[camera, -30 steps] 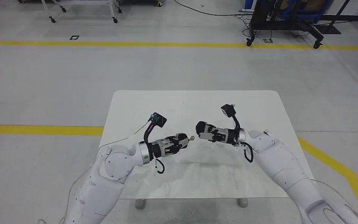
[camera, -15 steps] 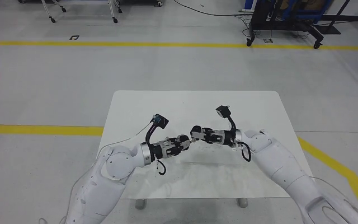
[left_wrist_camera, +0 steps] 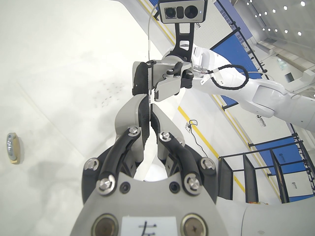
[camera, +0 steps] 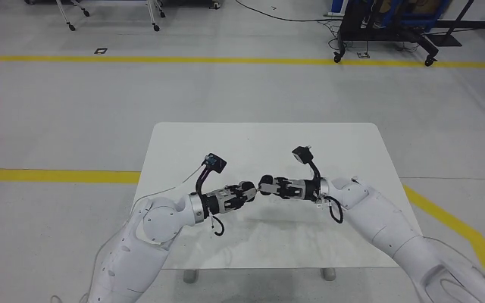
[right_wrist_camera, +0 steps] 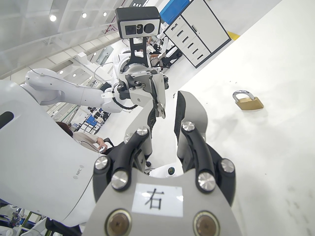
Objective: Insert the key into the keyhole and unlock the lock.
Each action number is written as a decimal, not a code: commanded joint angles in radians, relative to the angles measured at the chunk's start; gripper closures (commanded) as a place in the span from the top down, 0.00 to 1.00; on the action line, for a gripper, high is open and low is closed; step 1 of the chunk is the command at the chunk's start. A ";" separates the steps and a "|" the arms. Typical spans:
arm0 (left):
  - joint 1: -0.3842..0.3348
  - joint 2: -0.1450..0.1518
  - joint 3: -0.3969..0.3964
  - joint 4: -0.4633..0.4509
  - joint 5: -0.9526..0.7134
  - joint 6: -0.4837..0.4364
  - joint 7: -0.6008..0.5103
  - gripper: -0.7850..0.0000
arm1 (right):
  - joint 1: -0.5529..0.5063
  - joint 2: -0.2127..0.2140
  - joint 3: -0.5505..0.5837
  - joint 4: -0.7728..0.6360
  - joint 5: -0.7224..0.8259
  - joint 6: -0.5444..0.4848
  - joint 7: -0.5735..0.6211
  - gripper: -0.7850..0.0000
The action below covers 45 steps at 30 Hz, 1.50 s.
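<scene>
Above the bench (camera: 341, 144) middle, key (right_wrist_camera: 161, 111) clamped in left pincer (left_wrist_camera: 149, 104), its head between the spread-apart fingers of right pincer (right_wrist_camera: 168, 104); padlock (right_wrist_camera: 249, 102) lying on bench, apart.

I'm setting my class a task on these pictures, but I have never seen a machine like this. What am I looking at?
A two-armed robot works at a white table. One picture looks down from above its arms; the other two come from cameras on each wrist. The left pincer is shut on a small key. The right pincer, jaws open, faces it tip to tip, with the key's free end between those jaws. A brass padlock lies on the table, apart from both arms.
</scene>
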 commanded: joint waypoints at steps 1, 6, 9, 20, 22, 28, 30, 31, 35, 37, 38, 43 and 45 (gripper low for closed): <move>0.000 0.001 0.001 0.000 -0.001 0.000 0.001 0.00 | 0.003 0.005 -0.012 -0.016 0.008 0.000 0.000 0.00; -0.001 0.004 0.003 -0.001 0.000 0.002 0.004 0.00 | 0.014 0.018 -0.041 -0.028 0.023 0.000 0.000 0.00; -0.003 0.005 0.003 -0.001 -0.002 0.003 0.006 0.00 | 0.021 0.023 -0.053 -0.028 0.033 0.000 0.000 0.00; -0.005 0.011 0.001 -0.001 -0.006 0.008 0.020 0.00 | 0.033 0.031 -0.078 -0.011 0.063 0.000 0.000 0.00; -0.005 0.012 0.000 -0.001 -0.004 0.011 0.026 0.00 | 0.035 0.031 -0.082 -0.009 0.065 0.000 0.000 0.00; -0.006 0.015 -0.001 -0.001 -0.007 0.013 0.032 0.00 | 0.044 0.029 -0.100 -0.005 0.066 0.000 0.000 0.00; -0.008 0.016 -0.004 -0.002 -0.006 0.015 0.040 0.00 | 0.047 0.030 -0.103 -0.003 0.070 0.000 0.000 0.00; -0.008 0.016 -0.007 -0.002 -0.004 0.015 0.050 0.00 | 0.047 0.031 -0.102 -0.001 0.075 0.000 0.000 0.00; -0.006 0.018 -0.020 -0.008 0.005 0.014 0.088 1.00 | 0.037 0.039 -0.079 0.004 0.102 0.000 0.000 0.00; -0.006 0.018 -0.020 -0.008 0.005 0.014 0.088 1.00 | 0.026 0.046 -0.056 0.009 0.111 0.000 0.000 0.00; -0.006 0.018 -0.020 -0.008 0.005 0.014 0.088 1.00 | 0.017 0.050 -0.041 0.008 0.115 0.000 0.000 0.00; -0.006 0.018 -0.020 -0.008 0.005 0.014 0.088 1.00 | -0.055 0.081 0.071 -0.010 0.140 0.000 0.000 0.00; -0.006 0.018 -0.020 -0.008 0.005 0.014 0.088 1.00 | -0.097 0.094 0.133 -0.023 0.158 0.000 0.000 0.00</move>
